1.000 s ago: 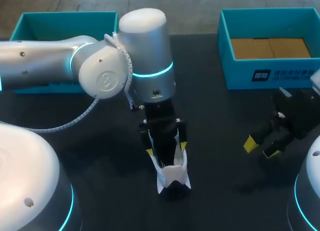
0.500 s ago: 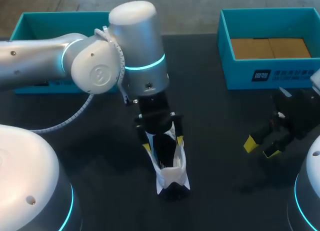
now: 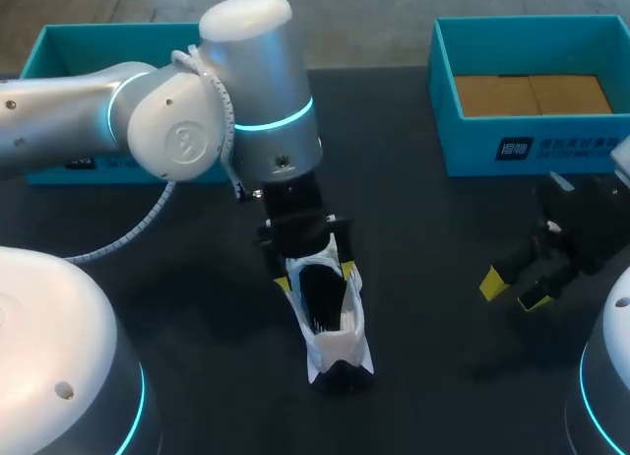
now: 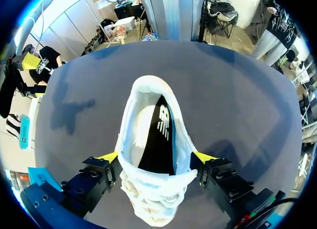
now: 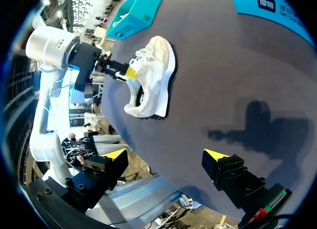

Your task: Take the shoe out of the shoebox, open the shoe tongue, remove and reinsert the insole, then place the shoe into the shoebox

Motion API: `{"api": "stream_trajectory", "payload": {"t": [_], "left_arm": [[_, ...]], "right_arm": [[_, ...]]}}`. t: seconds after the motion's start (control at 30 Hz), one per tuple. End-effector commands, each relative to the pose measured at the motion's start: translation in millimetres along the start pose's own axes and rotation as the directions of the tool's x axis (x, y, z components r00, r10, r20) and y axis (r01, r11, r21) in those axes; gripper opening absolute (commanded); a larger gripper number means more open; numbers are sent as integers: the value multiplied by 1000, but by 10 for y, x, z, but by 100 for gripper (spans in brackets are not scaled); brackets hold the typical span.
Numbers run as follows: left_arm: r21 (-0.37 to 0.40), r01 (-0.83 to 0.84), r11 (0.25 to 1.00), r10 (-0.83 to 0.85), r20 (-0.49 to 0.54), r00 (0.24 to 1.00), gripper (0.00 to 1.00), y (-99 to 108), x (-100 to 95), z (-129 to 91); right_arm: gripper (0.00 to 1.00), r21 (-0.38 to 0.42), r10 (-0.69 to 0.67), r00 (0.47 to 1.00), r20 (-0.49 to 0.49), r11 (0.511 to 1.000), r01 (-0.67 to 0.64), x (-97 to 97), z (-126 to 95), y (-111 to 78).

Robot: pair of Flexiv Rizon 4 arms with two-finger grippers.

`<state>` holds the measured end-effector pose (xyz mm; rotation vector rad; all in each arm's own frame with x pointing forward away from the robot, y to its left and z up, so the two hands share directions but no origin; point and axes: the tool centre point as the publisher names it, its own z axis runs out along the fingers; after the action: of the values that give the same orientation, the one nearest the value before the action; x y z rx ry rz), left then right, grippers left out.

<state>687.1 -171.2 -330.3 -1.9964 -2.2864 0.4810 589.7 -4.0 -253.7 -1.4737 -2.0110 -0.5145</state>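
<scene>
The shoe [image 3: 330,322] is seen standing on its sole on the table [image 3: 443,228], out of the lined shoebox [image 3: 463,145] and well apart from it, toward the robot and to the box's left. Its long axis is laid roughly toward and away from the robot. The heel end is turned toward the robot and the laced front away from it, so the shoe is not lined up with the shoebox's length. In the left wrist view the mouth of the shoe [image 4: 156,140] is seen open, and the dark insole [image 4: 156,135] is shown lying inside.

The left gripper [image 3: 317,278] is set over the laced part, and its arm is by far the nearer to the shoe. Its fingers are spread to the shoe's width, and one yellow tip [image 4: 110,157] is laid against each flank. Contact on both sides is judged to be made, so the shoe is taken as clasped across its width.

The right gripper [image 3: 514,292] is held above the table on the robot's side of the shoebox, nearer to the box than to the shoe. Its fingers are parted and nothing is held between them, as its own view [image 5: 165,154] confirms.
</scene>
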Motion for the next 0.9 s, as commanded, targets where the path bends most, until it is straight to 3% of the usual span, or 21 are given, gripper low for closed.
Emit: {"api": "stream_trajectory", "payload": {"t": [0.03, 0.5, 0.8, 0.9], "left_arm": [[-16, -2, 1000, 2, 3, 1000, 88, -2, 28, -23], [-44, 11, 999, -11, -19, 1000, 84, 157, 23, -24], [-69, 3, 998, -3, -5, 1000, 73, 147, -44, -132], [-76, 1, 997, 0, 8, 1000, 61, 130, -61, -192]], "right_arm": [[100, -1, 2, 1000, 3, 1000, -2, 5, 6, -10], [100, -1, 2, 1000, 3, 1000, -2, 5, 6, -10], [100, -1, 2, 1000, 3, 1000, -2, 5, 6, -10], [100, -1, 2, 1000, 3, 1000, -2, 5, 6, -10]]}}
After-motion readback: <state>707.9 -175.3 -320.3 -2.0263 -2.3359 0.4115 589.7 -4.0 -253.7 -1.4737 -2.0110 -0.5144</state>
